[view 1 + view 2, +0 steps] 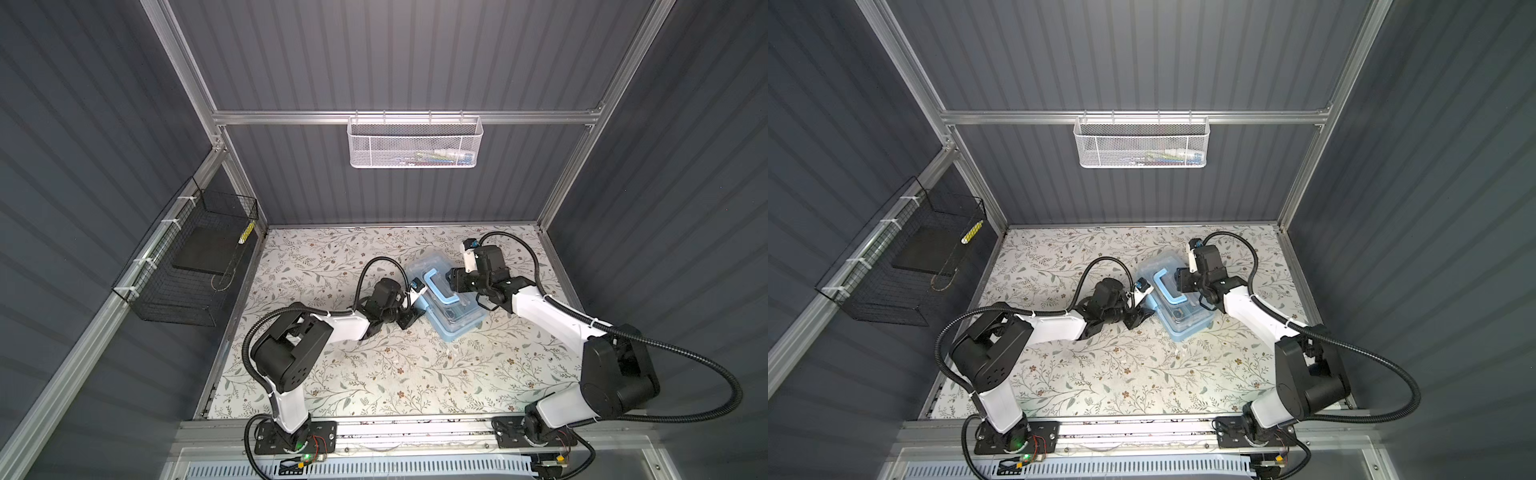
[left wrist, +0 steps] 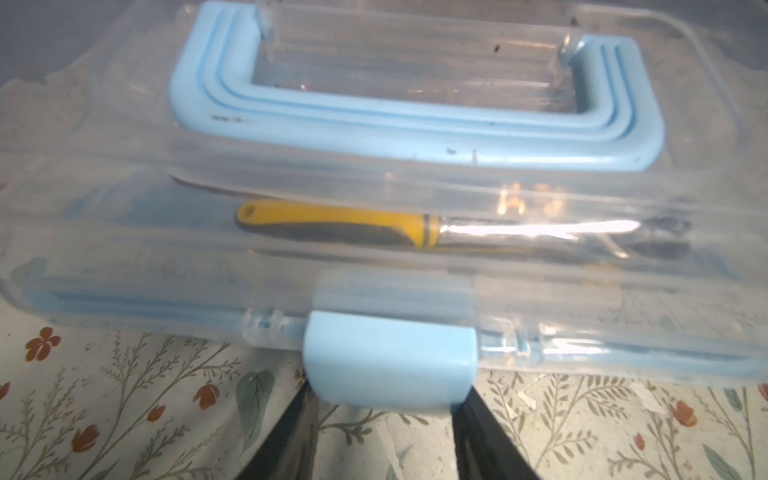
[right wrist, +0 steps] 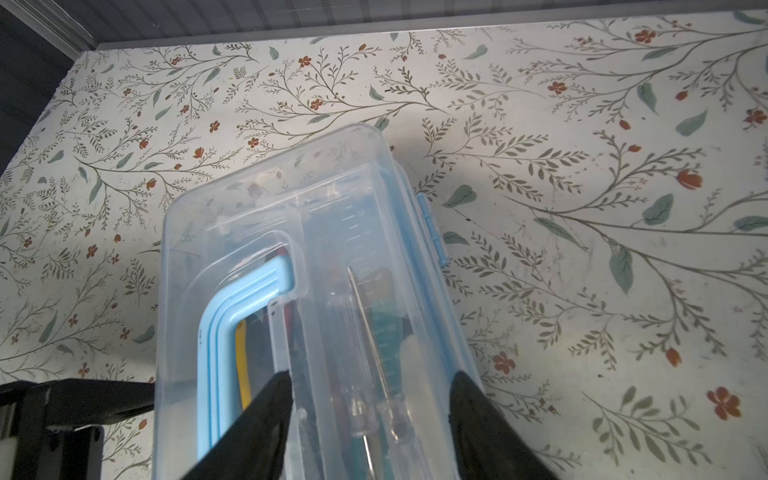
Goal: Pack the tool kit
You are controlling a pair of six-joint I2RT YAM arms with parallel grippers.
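Observation:
The tool kit [image 1: 457, 322] [image 1: 1187, 324] lies slantwise on the flowered table, its clear lid [image 2: 374, 183] down and its blue handle [image 2: 415, 133] [image 3: 232, 324] folded flat. Through the lid I see a yellow-handled tool [image 2: 332, 224] and clear-handled screwdrivers [image 3: 361, 399]. My left gripper [image 1: 409, 319] [image 2: 384, 392] is at the box's side, jaws apart, with the tips tucked under the lower corners of the blue latch [image 2: 388, 361]. My right gripper [image 1: 453, 280] [image 3: 370, 374] hangs open just over the lid, between the handle and the hinge edge.
A white mesh basket [image 1: 415, 141] with a few items hangs on the back wall. A black wire basket [image 1: 195, 266] holding a yellow-and-black item [image 1: 248, 230] is fixed to the left wall. Bare flowered table [image 1: 395, 374] lies in front of the box.

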